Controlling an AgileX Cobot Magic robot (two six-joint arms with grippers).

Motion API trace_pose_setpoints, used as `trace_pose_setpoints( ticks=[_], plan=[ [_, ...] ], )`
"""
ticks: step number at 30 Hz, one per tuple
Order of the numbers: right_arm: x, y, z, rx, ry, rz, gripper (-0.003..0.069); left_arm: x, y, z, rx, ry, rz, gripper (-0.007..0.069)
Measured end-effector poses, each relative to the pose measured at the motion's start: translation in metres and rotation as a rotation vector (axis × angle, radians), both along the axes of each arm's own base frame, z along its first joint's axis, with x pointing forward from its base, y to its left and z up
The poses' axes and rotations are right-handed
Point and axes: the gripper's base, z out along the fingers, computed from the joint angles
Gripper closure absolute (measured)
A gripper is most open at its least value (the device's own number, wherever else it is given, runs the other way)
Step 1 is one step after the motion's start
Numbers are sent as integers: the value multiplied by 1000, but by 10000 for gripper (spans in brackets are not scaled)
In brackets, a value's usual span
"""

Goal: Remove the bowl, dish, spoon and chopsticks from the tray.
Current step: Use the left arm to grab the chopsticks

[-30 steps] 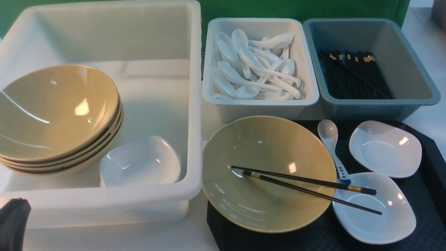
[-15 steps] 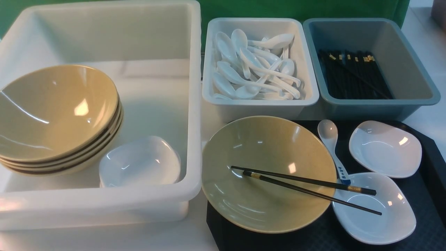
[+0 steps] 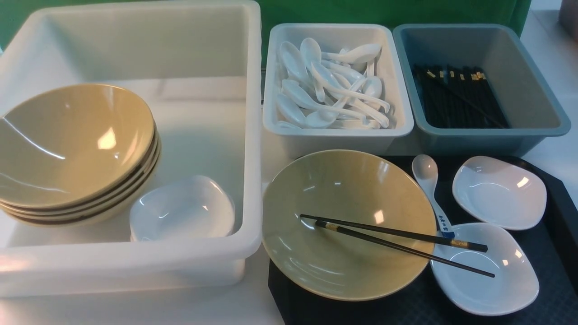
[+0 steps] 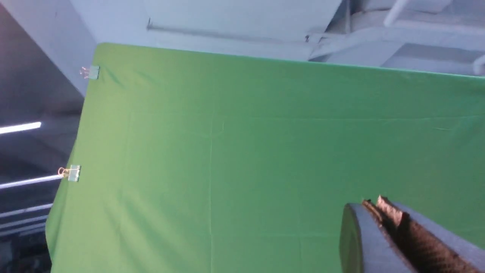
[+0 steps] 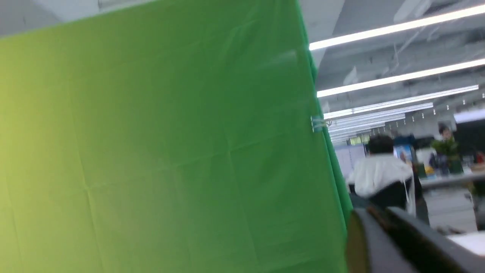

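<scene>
Show behind everything only a strip of the green sheet [image 3: 384,11] in the front view. Cut off the big white tub [image 3: 253,135] at left, along with part of its bowl stack [image 3: 76,149]; seat one white dish [image 3: 183,210] at its near right. Lose the near side of the black tray [image 3: 537,289] beyond the frame, and its far left part beneath the yellow bowl [image 3: 347,180]. Find that glossy bowl upright on the tray, jutting past the left edge. Place the blue-grey tub [image 3: 560,108] and the small white tub [image 3: 334,135] on the far side; cannot count the heaped spoons [image 3: 334,85] or the dark chopsticks within [image 3: 460,99].

See two glossy white dishes at the tray's right, the far dish [image 3: 499,192] and the near dish [image 3: 487,289]; cannot tell whether touching. Detect no shift in any of them, but miss the dark tip present at the near left a second ago. See the left gripper [image 4: 373,201] clenched in its wrist view, and the right gripper [image 5: 369,210] clenched too, though badly blurred.

Trace the thin black chopsticks [image 3: 388,232], gold-banded at opposite ends, across the bowl and over the near dish. Spot the white spoon [image 3: 435,194] between bowl and dishes, blue handle tip nearest.
</scene>
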Motion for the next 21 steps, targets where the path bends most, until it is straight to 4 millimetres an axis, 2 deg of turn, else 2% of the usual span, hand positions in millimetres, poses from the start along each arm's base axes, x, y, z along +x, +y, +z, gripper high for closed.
trace_pose_setpoints(
  ticks=[1,4,5,6,7,8,9,11,13,15,18,21],
  plan=[
    [4,0,13,-12,64,0,625,19,-1,26,21,35,12,633],
    [20,1,14,-89,208,-20,625,50,-3,55,32,85,14,633],
    [21,1,13,-95,220,-21,625,53,-3,54,32,97,14,633],
    [31,1,7,-130,316,-23,625,71,-4,62,37,157,8,633],
    [34,1,4,-134,348,-20,625,77,-5,63,39,181,7,633],
    [46,1,-10,-159,520,-6,625,103,-8,63,50,311,-9,633],
    [49,1,-15,-171,574,-1,625,113,-10,64,59,396,-23,633],
    [55,2,-26,-189,703,15,625,129,-14,60,73,522,-47,633],
    [60,3,-44,-278,901,49,627,158,-26,45,132,803,-107,633],
    [62,6,-56,-370,1034,111,627,185,-43,20,243,1073,-199,633],
    [64,10,-59,-408,1062,178,627,202,-68,-2,355,1259,-351,633],
    [67,15,-59,-441,1040,230,627,212,-98,-20,439,1354,-542,633]
  ],
)
